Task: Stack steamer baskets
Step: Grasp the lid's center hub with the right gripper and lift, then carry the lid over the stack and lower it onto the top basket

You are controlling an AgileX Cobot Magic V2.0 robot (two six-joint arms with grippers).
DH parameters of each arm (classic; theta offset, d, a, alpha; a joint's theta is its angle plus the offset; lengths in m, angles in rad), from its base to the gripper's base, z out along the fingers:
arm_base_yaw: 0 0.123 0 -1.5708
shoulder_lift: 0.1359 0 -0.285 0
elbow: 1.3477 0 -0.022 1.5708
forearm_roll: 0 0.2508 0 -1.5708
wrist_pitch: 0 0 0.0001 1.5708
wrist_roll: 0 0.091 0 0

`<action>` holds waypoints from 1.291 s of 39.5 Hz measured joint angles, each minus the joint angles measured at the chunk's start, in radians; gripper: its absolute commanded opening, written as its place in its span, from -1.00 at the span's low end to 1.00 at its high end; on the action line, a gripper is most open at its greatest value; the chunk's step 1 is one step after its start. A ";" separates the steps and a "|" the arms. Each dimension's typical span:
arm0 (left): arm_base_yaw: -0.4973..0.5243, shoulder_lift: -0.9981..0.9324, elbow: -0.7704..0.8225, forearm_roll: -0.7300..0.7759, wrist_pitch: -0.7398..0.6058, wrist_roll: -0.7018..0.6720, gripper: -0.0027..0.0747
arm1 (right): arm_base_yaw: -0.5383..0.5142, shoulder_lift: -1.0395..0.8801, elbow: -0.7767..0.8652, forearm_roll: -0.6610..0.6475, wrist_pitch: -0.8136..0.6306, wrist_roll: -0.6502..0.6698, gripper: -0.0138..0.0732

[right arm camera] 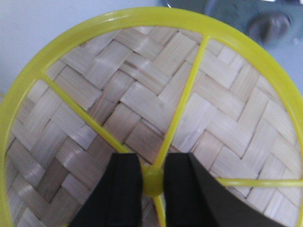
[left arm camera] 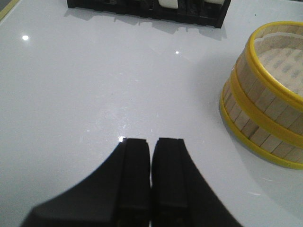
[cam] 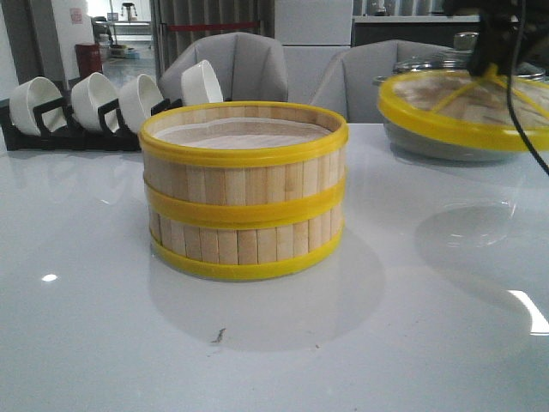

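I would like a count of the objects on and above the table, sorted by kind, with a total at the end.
Steamer baskets, stacked: 2
Woven lid, held by the right hand: 1
White bowls in the black rack: 4
Black rack: 1
Grey-green pot under the lid: 1
Total: 9

You have open white table [cam: 94, 283] all around the stacked steamer baskets [cam: 244, 193], widest toward 6 and 9 o'clock. At 10 o'clock the black rack of white bowls [cam: 86, 107] walls off the back edge. At 2 o'clock the lid [cam: 463, 107], pinched at its knob by the right gripper [right arm camera: 152, 182], blocks passage above the pot [cam: 446, 146].
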 measured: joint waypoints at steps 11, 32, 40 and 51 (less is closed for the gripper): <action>0.000 0.000 0.000 0.000 0.000 0.000 -0.70 | 0.225 0.082 -0.293 0.000 0.075 0.000 -0.62; 0.000 0.000 0.000 0.000 0.000 0.000 -0.70 | 0.434 0.323 -0.479 0.002 0.189 0.000 -0.62; 0.000 0.000 0.000 0.000 0.000 0.000 -0.70 | 0.448 0.337 -0.484 -0.002 0.181 0.000 -0.62; 0.000 0.000 0.000 0.000 0.000 0.000 -0.70 | 0.458 0.337 -0.485 -0.004 0.189 0.000 -0.62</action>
